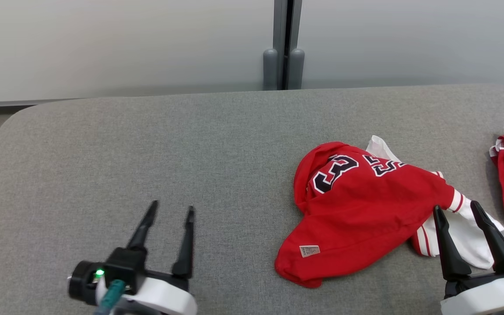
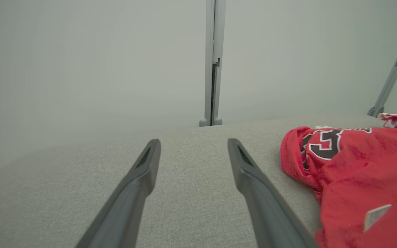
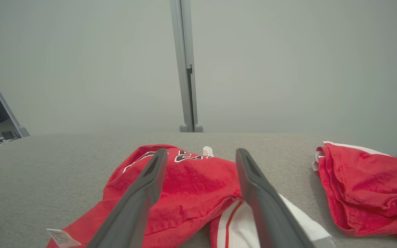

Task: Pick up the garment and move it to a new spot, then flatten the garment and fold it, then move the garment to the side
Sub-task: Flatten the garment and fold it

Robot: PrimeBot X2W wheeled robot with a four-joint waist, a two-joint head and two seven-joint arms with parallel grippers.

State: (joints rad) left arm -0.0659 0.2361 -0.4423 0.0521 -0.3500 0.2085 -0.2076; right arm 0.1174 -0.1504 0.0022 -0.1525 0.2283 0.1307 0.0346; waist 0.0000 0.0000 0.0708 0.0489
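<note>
Jaws stand wide and empty on both arms, the right pair poised at the crumpled garment [image 1: 357, 205], apparently to grab it.

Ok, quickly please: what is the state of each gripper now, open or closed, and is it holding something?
Left gripper: open, holding nothing.
Right gripper: open, holding nothing, at the near edge of the red garment.

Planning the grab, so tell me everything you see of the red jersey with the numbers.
The red jersey is soft knit cloth, crumpled in a heap on the grey padded surface: dark white-edged numerals, a white sleeve with red stripes, a small white tag. The open right gripper hovers by the sleeve.
</note>
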